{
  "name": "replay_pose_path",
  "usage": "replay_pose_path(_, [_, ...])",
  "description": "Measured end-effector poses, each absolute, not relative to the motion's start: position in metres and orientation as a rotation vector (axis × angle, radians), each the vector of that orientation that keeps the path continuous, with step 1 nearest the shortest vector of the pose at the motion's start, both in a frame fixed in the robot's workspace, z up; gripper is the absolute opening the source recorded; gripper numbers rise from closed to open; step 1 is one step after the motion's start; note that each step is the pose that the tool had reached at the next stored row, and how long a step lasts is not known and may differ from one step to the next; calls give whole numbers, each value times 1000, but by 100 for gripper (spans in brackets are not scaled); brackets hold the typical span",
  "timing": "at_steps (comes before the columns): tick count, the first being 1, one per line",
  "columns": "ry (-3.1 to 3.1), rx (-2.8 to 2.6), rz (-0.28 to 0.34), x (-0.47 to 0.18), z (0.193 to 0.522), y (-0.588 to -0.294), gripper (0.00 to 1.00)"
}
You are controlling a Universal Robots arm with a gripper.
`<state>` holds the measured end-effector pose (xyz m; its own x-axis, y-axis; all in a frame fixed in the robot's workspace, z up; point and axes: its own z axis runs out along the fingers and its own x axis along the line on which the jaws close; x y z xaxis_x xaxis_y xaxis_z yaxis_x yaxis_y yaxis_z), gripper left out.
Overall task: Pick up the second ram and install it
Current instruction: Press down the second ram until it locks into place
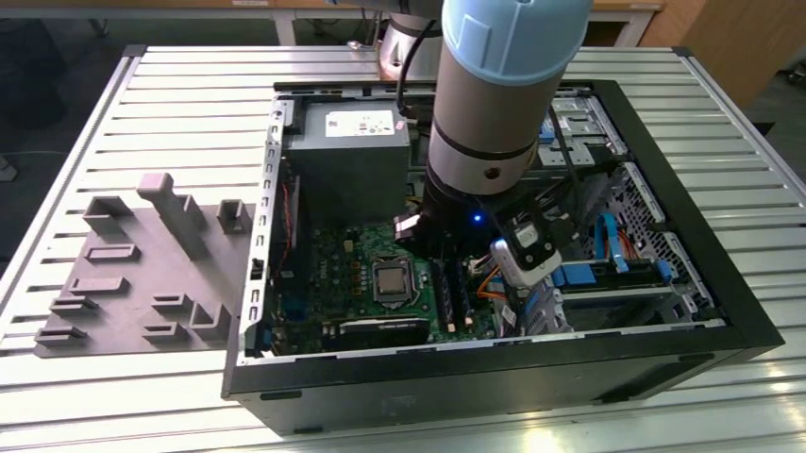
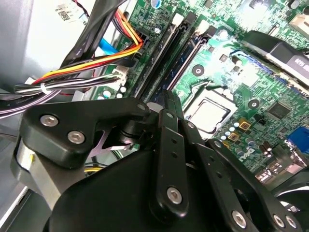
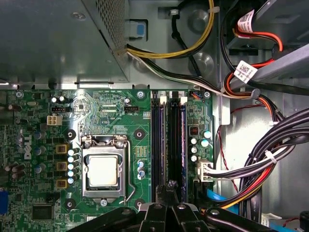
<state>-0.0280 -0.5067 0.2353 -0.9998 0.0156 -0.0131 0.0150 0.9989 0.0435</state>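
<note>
1. The big grey and light-blue robot arm (image 1: 504, 113) reaches down into the open black computer case (image 1: 705, 321), which sits on the ribbed white desk (image 1: 151, 123).
2. The black metal pincer (image 3: 166, 193) hangs just over the long black memory slots (image 3: 157, 140) on the green circuit board (image 3: 38, 145).
3. The long, thin, dark-blue ram stick (image 3: 182, 140) stands upright in one of those slots, beside the shiny square silver chip (image 3: 103, 171).
4. The pincer is closed, and it does not hold the stick.
5. The grey metal power box (image 1: 350, 151) sits in the case near the arm.
6. The grey plastic holder tray (image 1: 139, 274) lies on the desk, beside the case at the exterior view's left.
</note>
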Motion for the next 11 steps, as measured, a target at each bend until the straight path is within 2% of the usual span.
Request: replay_pose_path(11, [3127,24,68,-28,235,-509,11])
